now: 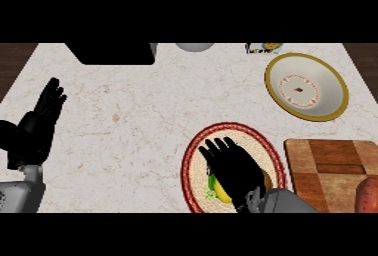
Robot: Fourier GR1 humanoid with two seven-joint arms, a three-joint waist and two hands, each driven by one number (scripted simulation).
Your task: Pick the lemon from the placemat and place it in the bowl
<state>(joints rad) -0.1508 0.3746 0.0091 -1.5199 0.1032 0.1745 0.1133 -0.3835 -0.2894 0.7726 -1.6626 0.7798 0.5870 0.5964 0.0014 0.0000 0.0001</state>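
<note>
My right hand (235, 172) is over the lemon (221, 192) on the placemat (193, 165), fingers apart. I should curl them around it before lifting toward the bowl (332, 82).

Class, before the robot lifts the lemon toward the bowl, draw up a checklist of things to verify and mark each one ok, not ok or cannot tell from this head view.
1. Right robot hand is over the lemon on the placemat: ok.
2. Fingers closed round the lemon: not ok; they look straight, spread over it.
3. Lemon in contact with the palm: cannot tell, the hand hides most of it.
4. Bowl is empty and upright: ok.
5. Counter between placemat and bowl is free of things: ok.
6. Left robot hand rests open at the left edge, out of the way: ok.
</note>
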